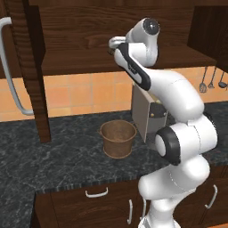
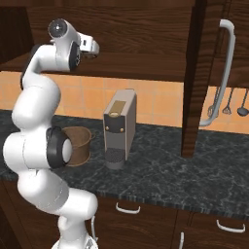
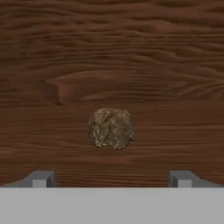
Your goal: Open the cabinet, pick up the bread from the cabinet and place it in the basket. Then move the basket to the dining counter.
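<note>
The white arm rises from its base, folds at a bulky elbow joint beside its own column, then climbs to a high wrist that turns the hand level and forward. The gripper [image 3: 112,179] points straight ahead at wrist height, seen in the left base view as a pale hand projecting left from the dark-capped wrist, and in the right base view projecting right. In the hand view its two fingertips [image 3: 40,179] stand far apart at the bottom corners, jaws spread wide with nothing between them.

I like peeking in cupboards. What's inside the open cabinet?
A round brown bread sits on the cabinet shelf, before the open gripper. The arm hides it in the base views.
</note>
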